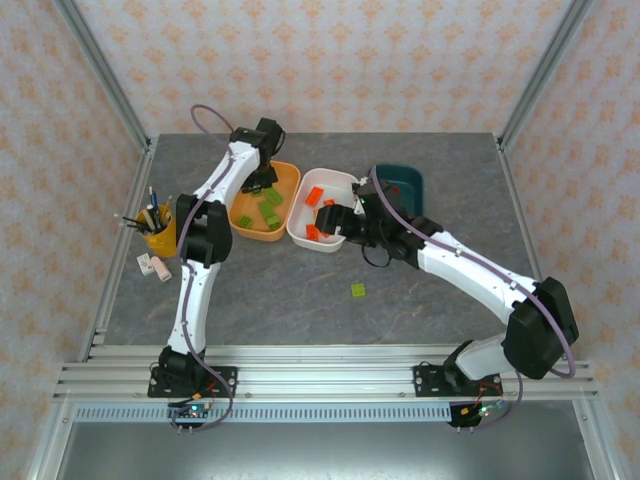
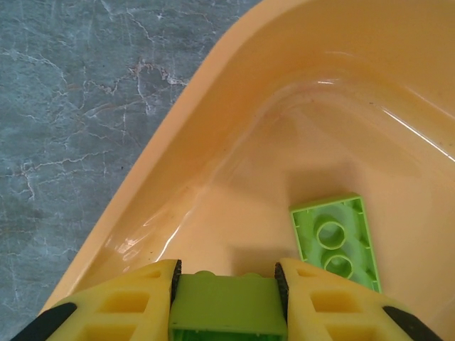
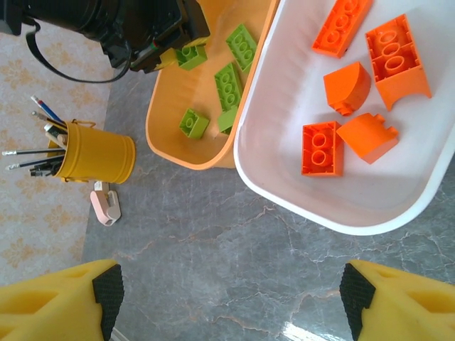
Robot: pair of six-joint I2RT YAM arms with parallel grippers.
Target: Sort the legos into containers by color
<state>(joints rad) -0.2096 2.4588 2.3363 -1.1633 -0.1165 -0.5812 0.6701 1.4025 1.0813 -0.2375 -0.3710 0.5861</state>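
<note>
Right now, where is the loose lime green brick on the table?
Top external view: the loose brick lies on the table, near side of the white tub, left of the right arm.

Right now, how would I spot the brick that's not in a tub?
Find the white tub mid-table. Nearer the arm bases lies a lime green brick. It sits alone on the bare grey tabletop, with no tub around it.
</note>
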